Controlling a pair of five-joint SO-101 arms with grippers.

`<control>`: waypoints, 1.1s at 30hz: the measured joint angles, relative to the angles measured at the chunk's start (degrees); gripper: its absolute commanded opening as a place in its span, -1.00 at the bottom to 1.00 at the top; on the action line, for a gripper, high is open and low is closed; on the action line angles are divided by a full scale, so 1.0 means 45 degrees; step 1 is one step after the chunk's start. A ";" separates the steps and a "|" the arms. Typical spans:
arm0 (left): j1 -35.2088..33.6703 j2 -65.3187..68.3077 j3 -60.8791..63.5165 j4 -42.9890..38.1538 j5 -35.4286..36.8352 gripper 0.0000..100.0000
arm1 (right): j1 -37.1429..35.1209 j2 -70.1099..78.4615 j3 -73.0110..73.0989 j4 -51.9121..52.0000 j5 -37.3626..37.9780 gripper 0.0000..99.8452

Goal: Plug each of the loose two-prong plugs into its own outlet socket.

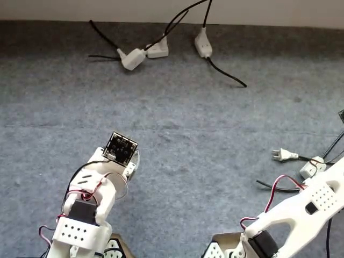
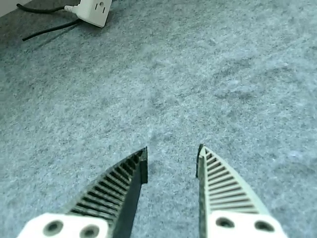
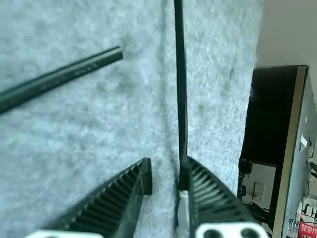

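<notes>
A loose white two-prong plug (image 1: 283, 155) lies on the grey carpet at the right, prongs pointing left. A second white plug body (image 1: 312, 167) lies just to the right of it among black cords. Three white outlet sockets (image 1: 133, 58), (image 1: 157, 51), (image 1: 202, 43) sit along the far edge on black cables. My left gripper (image 2: 172, 158) is open over bare carpet, with one socket (image 2: 96, 10) far ahead of it. My right gripper (image 3: 166, 171) is open low over the carpet. A thin black cord (image 3: 181, 74) runs into the gap beside one fingertip (image 3: 190, 168), where something white shows.
A thicker black cable end (image 3: 59, 77) lies on the carpet beside the right gripper. Dark furniture (image 3: 277, 148) stands past the carpet's edge there. The left arm (image 1: 88, 209) is at the front left and the right arm (image 1: 301, 207) at the front right.
</notes>
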 measured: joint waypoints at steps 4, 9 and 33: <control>0.0000 0.0000 0.0000 0.0000 0.0000 -0.67 | 0.0000 0.0137 0.0000 0.0000 0.0059 -0.97; 0.0000 0.0000 0.0000 0.0000 0.0000 -0.67 | 0.0000 0.0137 -0.0020 0.0000 0.0059 -0.98; 0.0000 0.0000 0.0000 0.0000 0.0000 -0.67 | 0.1856 0.0488 0.0137 -0.5978 -0.1915 -0.98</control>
